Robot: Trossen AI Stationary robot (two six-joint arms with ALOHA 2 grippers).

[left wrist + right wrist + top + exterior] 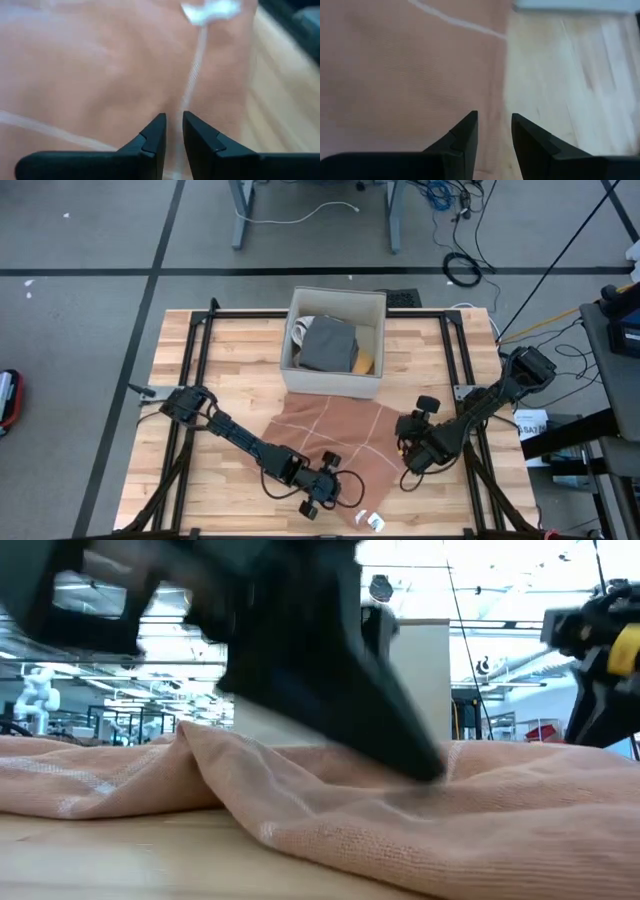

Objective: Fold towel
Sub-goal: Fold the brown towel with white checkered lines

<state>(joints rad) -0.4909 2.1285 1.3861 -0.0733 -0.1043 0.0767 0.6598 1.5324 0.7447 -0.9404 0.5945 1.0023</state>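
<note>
A salmon towel (335,445) with thin white lines lies spread on the wooden table, its far edge at the white box (335,340). A white label (372,521) sits at its near corner. My left gripper (325,492) is above the towel's near part, part open and empty; its own view (174,125) shows a white line running into the narrow gap. My right gripper (408,463) is at the towel's right edge, part open above it (494,122) and empty. In the low view a ridge of cloth (190,735) rises beside the left finger (425,760). My left gripper hovers over the towel's cloth at a white line (176,107), in the near part of the towel. The fingers slant down from the table's left. The towel lies on the table around them, with a low ridge raised beside them. My right gripper is above the towel's right edge (499,102) with nothing between its two fingers, which slant down from the table's right. The cloth around them lies flat on the table. The fingers themselves have no cloth between them.
The white box holds a folded grey cloth (325,345) and something yellow (364,363). A black frame (200,360) runs along the table's left, right and far sides. Bare wood (230,490) lies left of the towel, and more (570,90) lies right of it.
</note>
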